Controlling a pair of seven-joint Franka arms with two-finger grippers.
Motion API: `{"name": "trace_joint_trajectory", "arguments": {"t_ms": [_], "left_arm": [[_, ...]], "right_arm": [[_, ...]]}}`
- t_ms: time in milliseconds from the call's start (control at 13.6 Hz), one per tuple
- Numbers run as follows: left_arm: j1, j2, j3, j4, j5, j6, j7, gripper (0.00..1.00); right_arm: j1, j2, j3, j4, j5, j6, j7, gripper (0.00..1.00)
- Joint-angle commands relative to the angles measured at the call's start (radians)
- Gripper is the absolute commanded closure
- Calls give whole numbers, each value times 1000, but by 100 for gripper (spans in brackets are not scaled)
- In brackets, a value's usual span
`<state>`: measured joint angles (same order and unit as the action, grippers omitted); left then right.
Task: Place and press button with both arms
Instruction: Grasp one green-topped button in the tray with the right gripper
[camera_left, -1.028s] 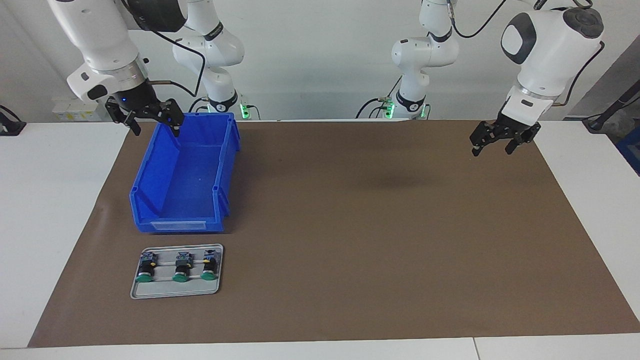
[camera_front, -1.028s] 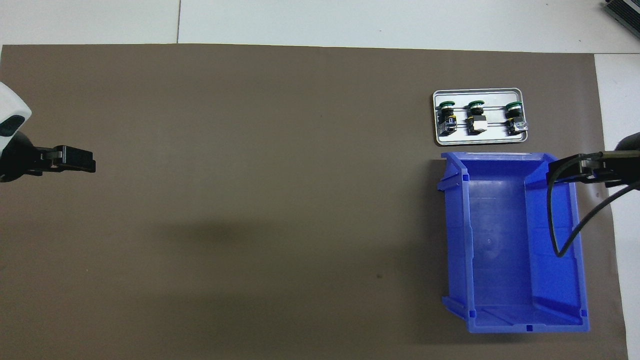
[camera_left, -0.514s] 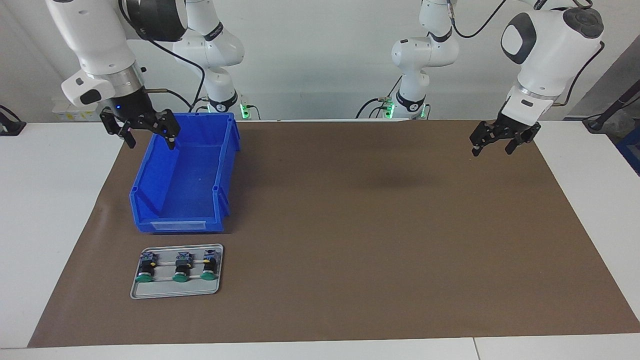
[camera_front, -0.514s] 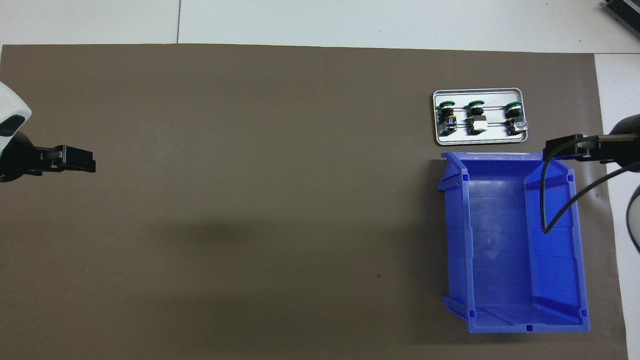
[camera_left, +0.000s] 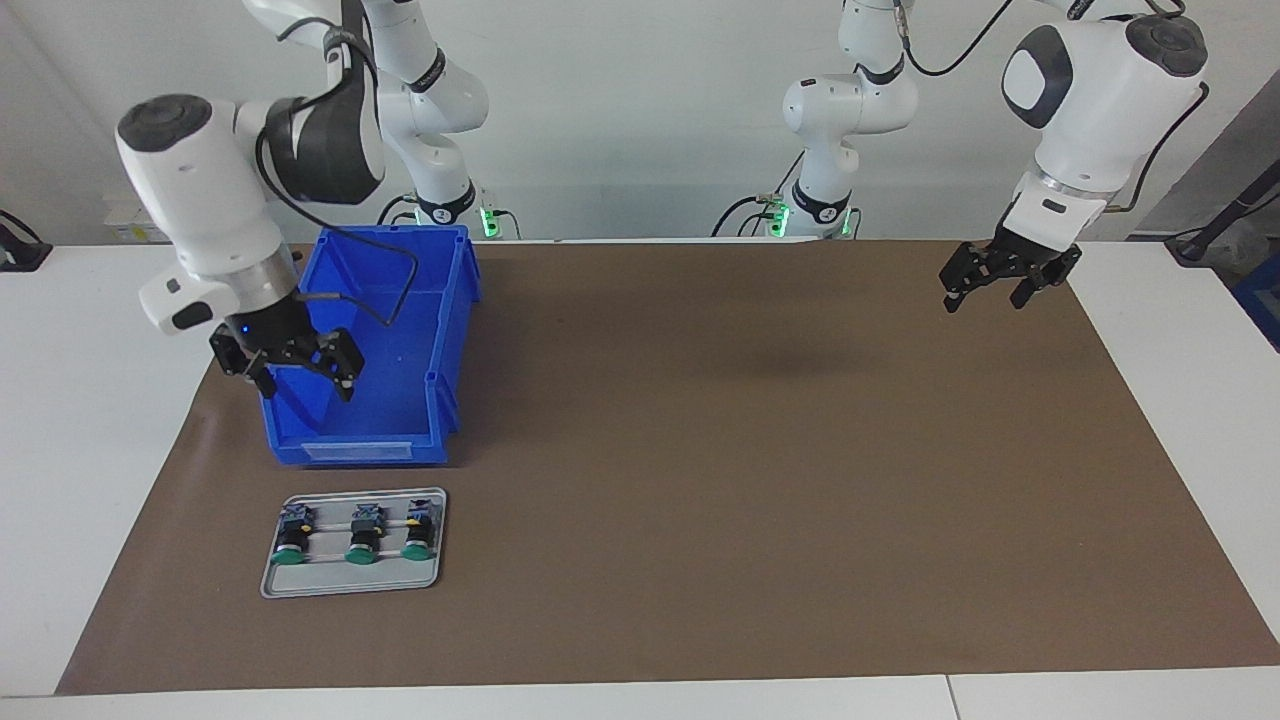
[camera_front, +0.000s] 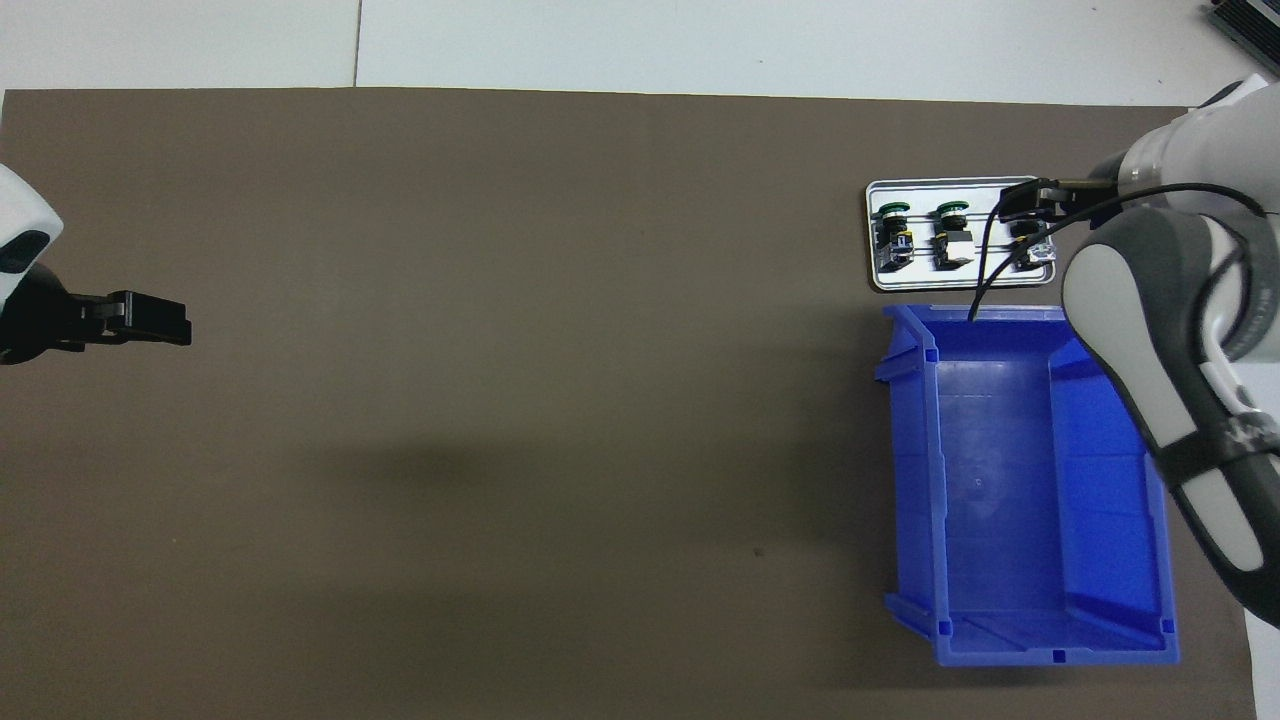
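Three green-capped buttons lie side by side on a small grey tray (camera_left: 352, 585) (camera_front: 958, 283), farther from the robots than the blue bin. They are the button (camera_left: 288, 541) (camera_front: 1030, 240) at the right arm's end, a middle button (camera_left: 362, 539) (camera_front: 951, 232) and a third button (camera_left: 419, 535) (camera_front: 893, 227). My right gripper (camera_left: 306, 386) (camera_front: 1030, 197) hangs open and empty in the air over the bin's end toward the tray. Seen from overhead it covers the tray's corner, touching nothing. My left gripper (camera_left: 984, 298) (camera_front: 150, 317) waits open above the mat at the left arm's end.
The empty blue bin (camera_left: 450, 330) (camera_front: 1000, 480) stands on the brown mat (camera_left: 700, 450) (camera_front: 500, 400) at the right arm's end, between the robots and the tray. A black cable (camera_front: 985, 270) loops from the right wrist over the tray and bin.
The right arm has swung out toward the tray, its gripper lower and still open. The left arm has not moved.
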<state>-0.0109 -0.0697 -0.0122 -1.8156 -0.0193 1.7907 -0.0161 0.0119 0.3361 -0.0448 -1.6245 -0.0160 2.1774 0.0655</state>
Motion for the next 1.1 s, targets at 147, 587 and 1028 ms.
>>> {"name": "trace_joint_trajectory", "arguments": {"t_ms": [147,587,1028], "left_arm": [[5,-32,-3,-33,16,-2,10,0],[5,-33,-3,-33,16,-2,10,0],[5,-33,-3,-33,16,-2,10,0]], "right_arm": [[-16,176,3,43,65,156,-58,0],[-13,210,8,-34,67,242,-142,0],[-10,228,13,-34,67,263,-145,10]]}}
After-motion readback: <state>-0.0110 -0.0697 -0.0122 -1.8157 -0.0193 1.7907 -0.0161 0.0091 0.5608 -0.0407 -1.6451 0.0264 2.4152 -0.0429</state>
